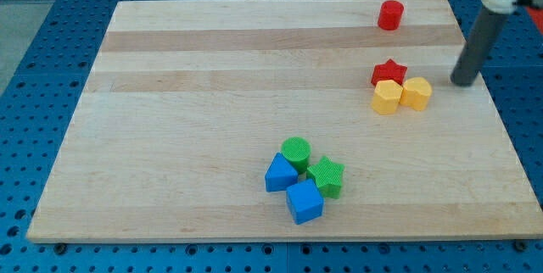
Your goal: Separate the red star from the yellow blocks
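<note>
Your tip (462, 82) sits on the wooden board (187, 103) near its right edge, just to the view's right of the yellow blocks and apart from them, touching no block. The rod has no fingers, so it grips nothing; only its lower end meets the board.

The red star (389, 72) lies in the board's upper right part. It touches both yellow blocks: the left yellow block (388, 97) sits directly below it, and the right yellow block (417, 92) is at its lower right. The two yellow blocks touch each other side by side. The left one looks many-sided; the right one is heart-shaped.

A red cylinder (390, 14) stands alone near the view's top, well above the star.

At the view's bottom centre you have a tight cluster: a green cylinder (295, 152), a green star (327, 175), a blue triangular block (279, 175) and a blue cube (305, 201), all touching or nearly so, well apart from your tip.
</note>
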Controlling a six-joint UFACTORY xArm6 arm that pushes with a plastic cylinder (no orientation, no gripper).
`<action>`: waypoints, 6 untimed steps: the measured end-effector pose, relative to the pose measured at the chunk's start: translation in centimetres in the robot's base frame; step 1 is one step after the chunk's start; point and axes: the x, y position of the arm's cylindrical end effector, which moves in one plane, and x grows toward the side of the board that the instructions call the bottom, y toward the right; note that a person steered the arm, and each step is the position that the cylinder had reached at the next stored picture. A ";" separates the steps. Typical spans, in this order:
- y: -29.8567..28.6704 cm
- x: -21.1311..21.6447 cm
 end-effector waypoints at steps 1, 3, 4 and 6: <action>-4.3 1.1; -9.6 0.0; -8.2 -0.7; -15.5 -1.9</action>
